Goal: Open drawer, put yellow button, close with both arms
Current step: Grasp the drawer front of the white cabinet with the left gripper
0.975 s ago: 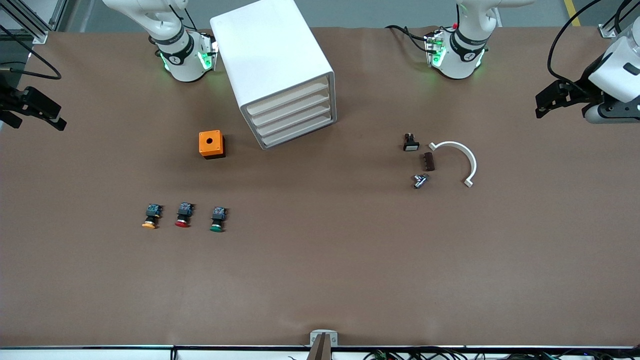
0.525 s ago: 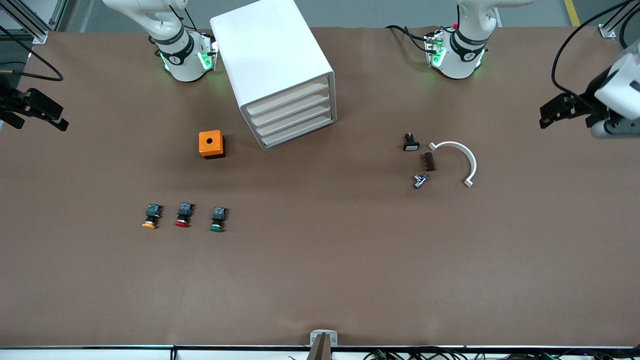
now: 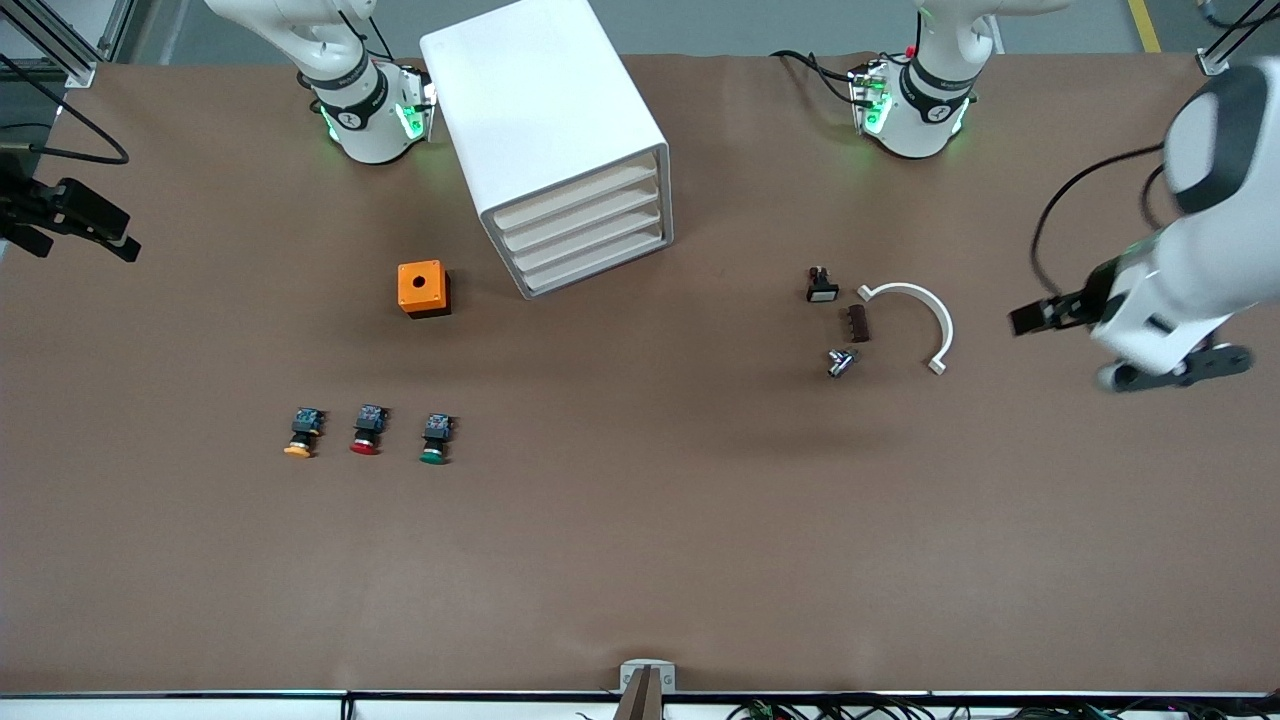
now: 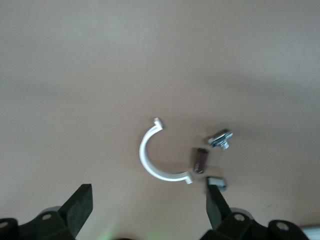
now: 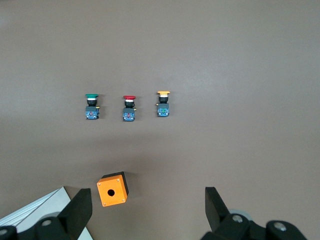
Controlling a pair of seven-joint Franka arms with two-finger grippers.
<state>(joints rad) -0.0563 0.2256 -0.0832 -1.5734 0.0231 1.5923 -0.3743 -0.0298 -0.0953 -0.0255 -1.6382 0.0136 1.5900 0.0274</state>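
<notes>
The white cabinet (image 3: 545, 110) stands near the right arm's base with all four drawers shut; the drawer (image 3: 575, 193) is the uppermost. The yellow button (image 3: 300, 434) lies in a row with a red button (image 3: 367, 430) and a green button (image 3: 436, 438); it also shows in the right wrist view (image 5: 163, 104). My right gripper (image 3: 95, 228) is open and empty, up over the table edge at the right arm's end (image 5: 147, 210). My left gripper (image 3: 1035, 318) is open and empty, over the table beside a white half ring (image 4: 147, 205).
An orange box (image 3: 423, 288) with a hole on top sits beside the cabinet, also in the right wrist view (image 5: 113, 188). The white half ring (image 3: 925, 315), a brown block (image 3: 858, 323), a black part (image 3: 821, 285) and a metal fitting (image 3: 840, 361) lie toward the left arm's end.
The left arm has swung down from the table's end, and its gripper now hangs close to the white half ring. The right gripper has barely moved.
</notes>
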